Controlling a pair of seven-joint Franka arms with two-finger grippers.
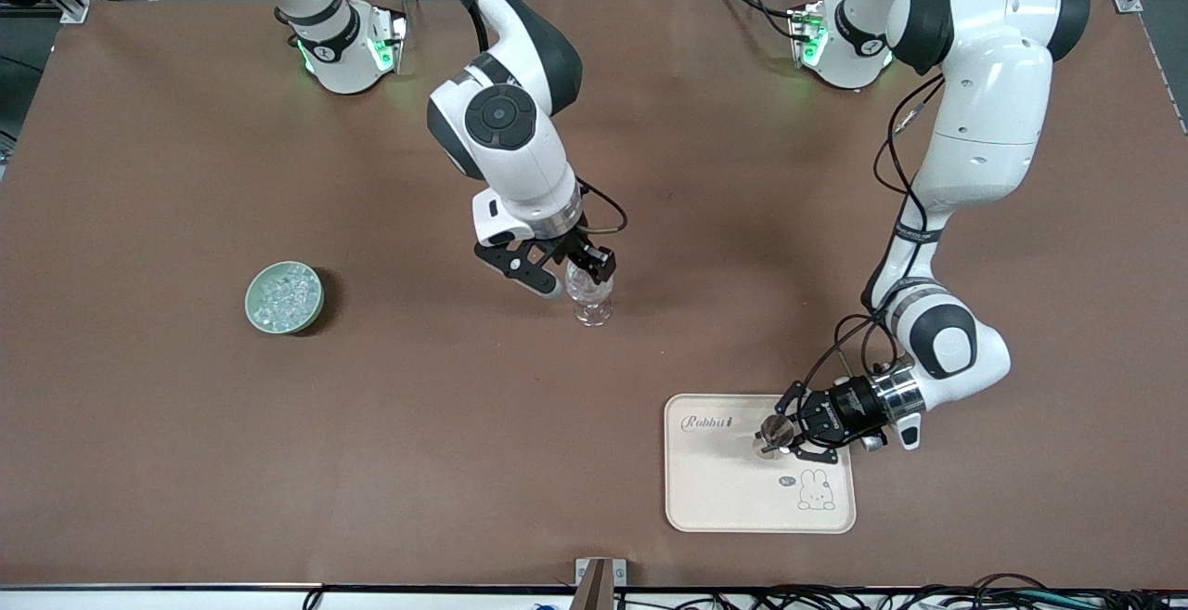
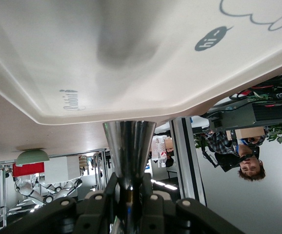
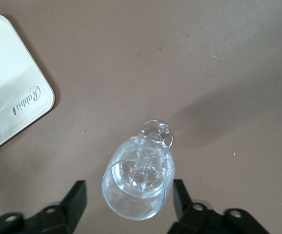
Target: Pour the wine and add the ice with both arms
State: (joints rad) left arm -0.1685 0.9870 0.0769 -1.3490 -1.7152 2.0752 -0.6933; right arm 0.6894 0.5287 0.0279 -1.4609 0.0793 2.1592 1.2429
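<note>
Taking the glass (image 1: 591, 294) at mid-table as the landmark: nearest the front camera, and toward the left arm's end of the table from it, lies a cream tray (image 1: 705, 499) printed with a rabbit. The left gripper (image 1: 778, 434) is low over this tray, its jaws clamped on a small shiny metal cup (image 2: 129, 146), which the left wrist view shows as a flared steel cone pointing out from the jaws. Whether anything is in the cup cannot be told.

The glass itself stands upright on the brown table (image 1: 186, 461), and ice (image 3: 142, 165) already lies in its bowl, visible as clear glinting cubes in the right wrist view. The right gripper (image 1: 564, 268) hangs directly over the glass, jaws spread wide to either side of the rim and holding nothing. The glass's long axis runs straight up toward those jaws, so the right arm is by far the nearer one to it.

Well apart from the glass, toward the right arm's end of the table, sits a green bowl (image 1: 257, 309) with more ice cubes (image 1: 284, 296) heaped in it. By my judgement, any further ice means a reach from the glass to that bowl.
</note>
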